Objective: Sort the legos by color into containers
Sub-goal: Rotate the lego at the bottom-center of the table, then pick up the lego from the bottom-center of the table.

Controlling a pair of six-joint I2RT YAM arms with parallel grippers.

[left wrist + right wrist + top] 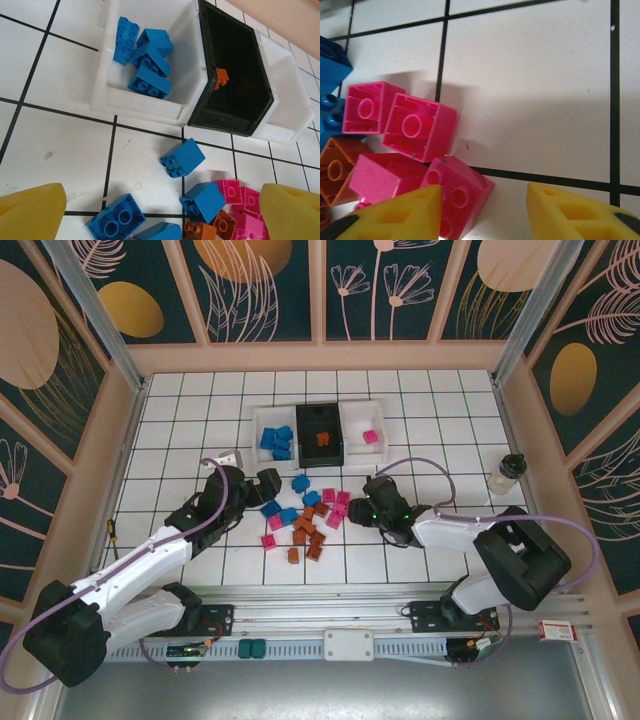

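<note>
On the tabletop (200, 400), short of the containers (320, 461), our left end effector (161, 212) hangs spread wide and the right end effector (485, 210) half-spread, empty, over the heaped legos (305, 518). Closing so, we risk knocking the pink brick (457, 197) aside instead of pinching it.

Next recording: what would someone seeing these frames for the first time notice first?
The bright heap of loose legos, blue, pink and orange, lies between the left claw and the right claw, both open. Beyond it stands the row of containers: the left white bin holds several blue bricks, and the black middle one holds a single orange brick.
</note>
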